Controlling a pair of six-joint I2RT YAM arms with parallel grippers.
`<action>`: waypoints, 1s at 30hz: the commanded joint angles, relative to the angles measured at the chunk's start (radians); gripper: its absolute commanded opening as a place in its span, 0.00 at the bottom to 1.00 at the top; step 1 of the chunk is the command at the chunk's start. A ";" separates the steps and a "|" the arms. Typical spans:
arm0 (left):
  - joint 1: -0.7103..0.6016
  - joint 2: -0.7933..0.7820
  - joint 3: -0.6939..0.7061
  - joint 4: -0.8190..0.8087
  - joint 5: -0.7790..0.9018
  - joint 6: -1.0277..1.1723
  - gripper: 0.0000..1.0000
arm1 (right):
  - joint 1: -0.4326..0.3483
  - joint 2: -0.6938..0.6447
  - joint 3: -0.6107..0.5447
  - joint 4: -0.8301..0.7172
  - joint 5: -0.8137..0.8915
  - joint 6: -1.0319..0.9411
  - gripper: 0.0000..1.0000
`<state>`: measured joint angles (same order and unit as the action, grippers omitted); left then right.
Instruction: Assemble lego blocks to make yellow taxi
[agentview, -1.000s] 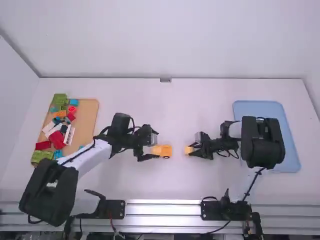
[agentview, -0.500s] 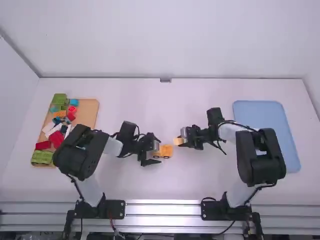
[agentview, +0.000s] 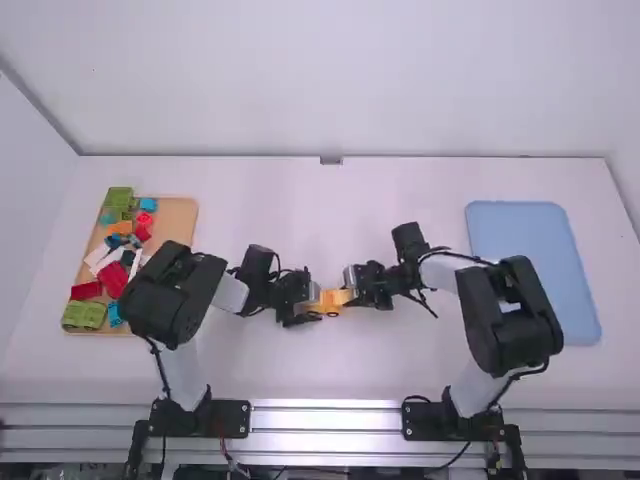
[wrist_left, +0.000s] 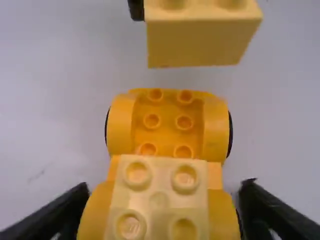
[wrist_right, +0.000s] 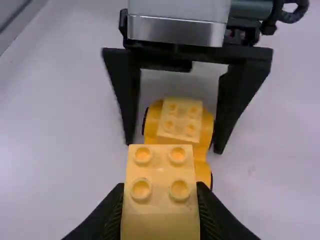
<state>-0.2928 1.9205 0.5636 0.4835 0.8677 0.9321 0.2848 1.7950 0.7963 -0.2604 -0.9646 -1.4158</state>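
Table edges frame wide space around spread left gripper, right gripper clamping block.

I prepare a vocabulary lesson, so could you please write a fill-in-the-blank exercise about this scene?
The right tool holds a block with ____ studs on top.
The left tool, its fingers either side of the wheeled base, is not shut but ____.
The colour of the tray is ____.

Missing words: four; open; blue.

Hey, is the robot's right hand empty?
No, the right gripper has a yellow block with round bumps on top pinched between its two black fingers.
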 joint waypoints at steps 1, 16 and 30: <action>-0.008 0.012 0.001 -0.004 0.003 0.000 0.68 | 0.014 -0.006 -0.007 0.007 -0.002 0.010 0.22; -0.008 0.012 0.001 0.014 -0.009 -0.041 0.59 | 0.082 0.089 -0.008 0.193 0.069 0.246 0.20; -0.008 0.012 0.001 0.045 -0.046 -0.080 0.61 | 0.083 0.089 -0.052 0.325 0.084 0.322 0.19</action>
<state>-0.2928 1.9205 0.5636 0.5358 0.8173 0.8558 0.3664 1.8759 0.7597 0.0570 -0.8787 -1.1320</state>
